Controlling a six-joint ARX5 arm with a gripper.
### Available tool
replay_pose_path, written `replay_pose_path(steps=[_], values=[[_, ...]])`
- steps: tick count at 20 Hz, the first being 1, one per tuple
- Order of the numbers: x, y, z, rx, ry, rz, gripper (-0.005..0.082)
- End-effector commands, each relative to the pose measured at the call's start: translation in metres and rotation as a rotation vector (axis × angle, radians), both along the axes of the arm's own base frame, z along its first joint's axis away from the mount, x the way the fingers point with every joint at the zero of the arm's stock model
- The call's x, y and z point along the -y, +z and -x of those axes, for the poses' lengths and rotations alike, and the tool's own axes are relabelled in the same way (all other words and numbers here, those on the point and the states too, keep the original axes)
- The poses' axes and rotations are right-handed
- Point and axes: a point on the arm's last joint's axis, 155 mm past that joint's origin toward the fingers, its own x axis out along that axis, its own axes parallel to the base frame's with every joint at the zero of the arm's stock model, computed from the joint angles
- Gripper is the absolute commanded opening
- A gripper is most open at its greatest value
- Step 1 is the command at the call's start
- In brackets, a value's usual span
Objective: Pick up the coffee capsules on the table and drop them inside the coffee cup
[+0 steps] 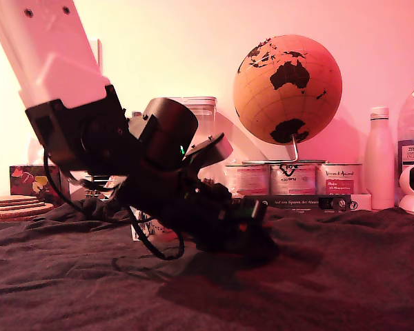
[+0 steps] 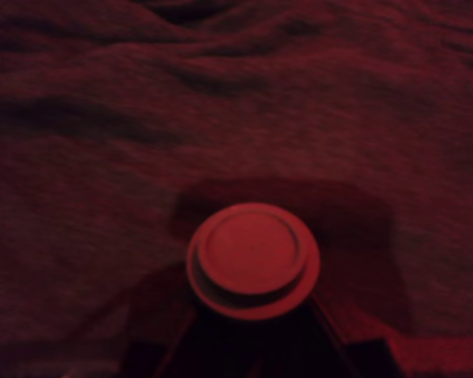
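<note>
The arm leans down from the upper left of the exterior view, its end effector (image 1: 259, 238) low on the cloth-draped surface (image 1: 345, 276) near the frame's centre. In the wrist view a capsule (image 2: 252, 258) sits gripped between the dark fingers (image 2: 343, 335) — rim toward the camera, low in the frame. A globe (image 1: 288, 89) and tins (image 1: 293, 178) stand behind.

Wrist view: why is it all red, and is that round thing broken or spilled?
Nothing looks broken or spilled. The round thing is a coffee capsule, whole, sitting right at the claw above the wrinkled cloth of the table. The only odd thing is the strong red tint, which hides the capsule's real colour.
</note>
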Motion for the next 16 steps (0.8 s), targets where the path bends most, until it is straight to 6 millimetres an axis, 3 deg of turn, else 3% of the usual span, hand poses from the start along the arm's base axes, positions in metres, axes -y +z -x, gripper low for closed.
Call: replay_pose_path(steps=[1, 9, 16], values=[[0.004, 0.026, 0.003, 0.033, -0.024, 0.035, 0.0109], [-0.017, 0.095, 0.009, 0.149, -0.074, 0.003, 0.0109], [-0.067, 0.138, -0.014, 0.190, 0.022, -0.011, 0.0109]])
